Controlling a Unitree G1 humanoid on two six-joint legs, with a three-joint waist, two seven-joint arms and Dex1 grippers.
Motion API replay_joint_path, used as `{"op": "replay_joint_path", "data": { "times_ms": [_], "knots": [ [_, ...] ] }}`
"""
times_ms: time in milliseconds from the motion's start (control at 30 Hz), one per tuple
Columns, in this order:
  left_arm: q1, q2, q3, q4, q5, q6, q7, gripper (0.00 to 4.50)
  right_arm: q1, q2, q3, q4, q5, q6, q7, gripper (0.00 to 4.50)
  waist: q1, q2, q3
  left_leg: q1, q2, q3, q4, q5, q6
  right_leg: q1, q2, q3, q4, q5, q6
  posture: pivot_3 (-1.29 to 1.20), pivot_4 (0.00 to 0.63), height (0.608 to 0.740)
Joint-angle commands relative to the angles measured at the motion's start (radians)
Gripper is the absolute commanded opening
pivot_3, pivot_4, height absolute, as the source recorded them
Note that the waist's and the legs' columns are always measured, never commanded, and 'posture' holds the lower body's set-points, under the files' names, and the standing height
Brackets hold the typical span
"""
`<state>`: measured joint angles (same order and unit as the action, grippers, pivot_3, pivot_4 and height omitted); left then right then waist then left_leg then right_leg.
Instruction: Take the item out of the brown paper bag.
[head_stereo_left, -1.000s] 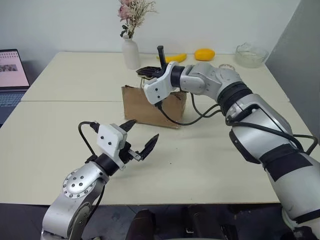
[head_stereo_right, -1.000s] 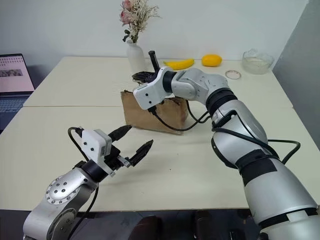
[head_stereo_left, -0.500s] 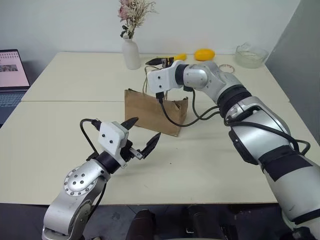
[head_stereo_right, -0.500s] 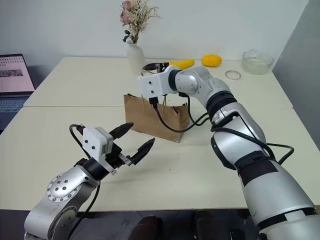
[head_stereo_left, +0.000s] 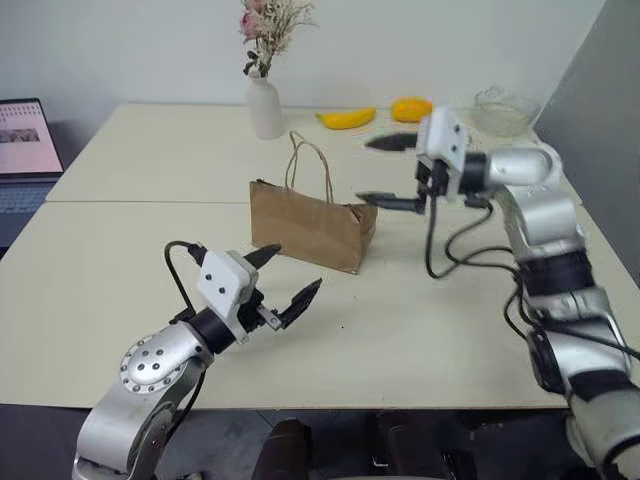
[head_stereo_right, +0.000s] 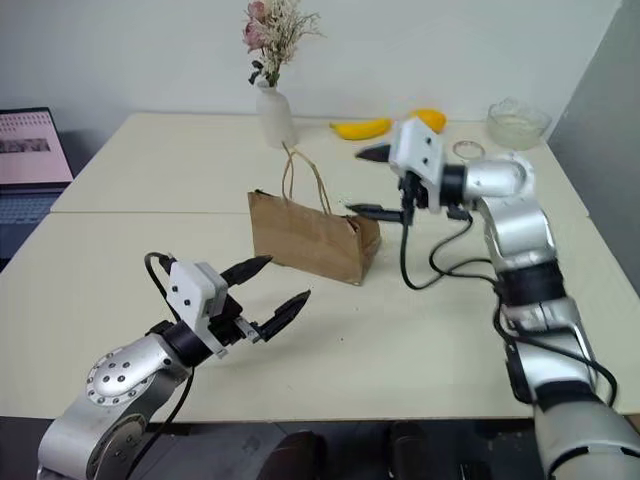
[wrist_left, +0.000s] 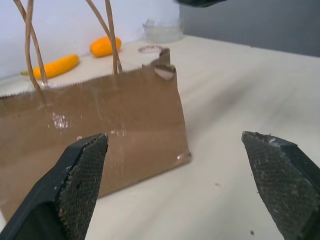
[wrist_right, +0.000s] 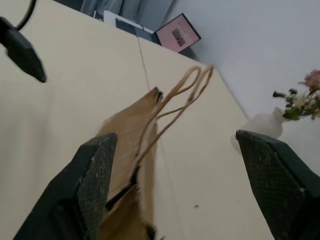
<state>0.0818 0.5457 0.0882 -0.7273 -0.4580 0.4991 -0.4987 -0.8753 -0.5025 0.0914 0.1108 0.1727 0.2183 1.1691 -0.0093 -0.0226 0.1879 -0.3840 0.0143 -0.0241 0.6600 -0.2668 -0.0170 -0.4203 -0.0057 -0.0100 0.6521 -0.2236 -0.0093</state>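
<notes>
Worktop (head_stereo_left: 130, 250): pale cream, two panels with a seam running across.

Brown paper bag (head_stereo_left: 310, 228): stands upright near the middle of the worktop, mouth open at the top, its two cord handles (head_stereo_left: 310, 165) looped upward. One top corner on my right side is creased. I cannot see into it from any view, so what lies inside cannot be told.

My left fingers (head_stereo_left: 283, 280): spread wide, empty, hanging over the worktop in front of the bag and apart from it. The left wrist view looks across at the bag's flat side between the two pads.

My right fingers (head_stereo_left: 388, 172): spread wide, empty, pointing toward the bag from my right, raised beside its creased corner and not touching it. The right wrist view looks over the bag's open top and handles.

Far edge of the worktop: white vase (head_stereo_left: 264, 108) with dried flowers, yellow banana (head_stereo_left: 347, 118), orange fruit (head_stereo_left: 411, 108), glass bowl (head_stereo_left: 504, 110).

Far left: laptop (head_stereo_left: 22, 150), screen lit.
</notes>
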Motion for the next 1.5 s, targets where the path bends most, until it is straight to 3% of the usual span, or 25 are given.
{"op": "replay_joint_path", "data": {
  "times_ms": [33, 133, 300, 633, 1033, 1333, 1500],
  "knots": [
    [0.035, 0.048, 0.068, -0.021, -0.036, 0.001, -0.055, 4.50, 0.132, -0.050, -0.017, -0.259, 0.086, 0.205, -0.035, 3.96, -0.001, 0.001, 0.000, 0.000, 0.000, 0.000, 0.000, 0.000, 0.000, 0.000, 0.000, 0.000, 0.000, 0.000, 0.000, 0.00, 0.150, 0.740],
    [0.155, 0.159, 0.168, 0.014, -0.068, -0.018, -0.210, 4.50, 0.365, -0.061, 0.030, -0.455, 0.099, 0.333, -0.117, 3.96, -0.001, -0.002, -0.001, 0.002, 0.000, 0.000, 0.000, 0.000, 0.000, 0.000, 0.001, 0.000, 0.002, -0.001, 0.000, 0.00, 0.150, 0.740],
    [0.185, 0.195, 0.213, 0.020, -0.111, -0.015, -0.260, 4.50, 0.492, -0.047, 0.179, -0.541, 0.073, 0.387, -0.164, 3.96, -0.002, 0.002, 0.001, 0.002, 0.000, 0.001, 0.001, 0.000, 0.000, -0.001, 0.001, 0.000, 0.003, -0.005, -0.007, 0.00, 0.150, 0.740],
    [0.235, 0.222, 0.266, -0.031, -0.190, 0.036, -0.299, 4.50, 0.386, 0.225, 0.331, -0.187, -0.068, 0.322, -0.381, 3.96, -0.016, -0.001, 0.000, 0.000, 0.000, 0.000, 0.000, 0.000, -0.001, -0.001, 0.002, 0.000, 0.002, -0.003, -0.003, 0.00, 0.150, 0.740],
    [0.239, 0.213, 0.228, -0.048, -0.185, 0.039, -0.274, 4.50, 0.241, 0.322, 0.252, 0.121, -0.150, 0.215, -0.552, 3.96, -0.017, -0.001, 0.000, 0.001, 0.000, 0.000, 0.000, 0.000, -0.001, -0.001, 0.002, 0.000, 0.001, -0.002, -0.001, 0.00, 0.150, 0.740],
    [0.200, 0.215, 0.192, -0.024, -0.170, 0.032, -0.265, 4.50, 0.229, 0.319, 0.225, 0.133, -0.155, 0.194, -0.560, 3.96, -0.018, -0.001, 0.000, 0.001, 0.000, 0.000, 0.000, 0.000, -0.001, -0.001, 0.002, 0.000, 0.001, -0.002, -0.001, 0.00, 0.150, 0.740],
    [0.103, 0.182, 0.207, 0.007, -0.184, 0.056, -0.179, 4.50, 0.349, 0.237, 0.221, -0.144, -0.068, 0.235, -0.432, 3.96, -0.014, -0.001, 0.000, 0.000, 0.000, 0.000, 0.000, 0.000, -0.001, -0.001, 0.002, 0.000, 0.001, -0.002, 0.000, 0.00, 0.150, 0.740]
  ]
}}
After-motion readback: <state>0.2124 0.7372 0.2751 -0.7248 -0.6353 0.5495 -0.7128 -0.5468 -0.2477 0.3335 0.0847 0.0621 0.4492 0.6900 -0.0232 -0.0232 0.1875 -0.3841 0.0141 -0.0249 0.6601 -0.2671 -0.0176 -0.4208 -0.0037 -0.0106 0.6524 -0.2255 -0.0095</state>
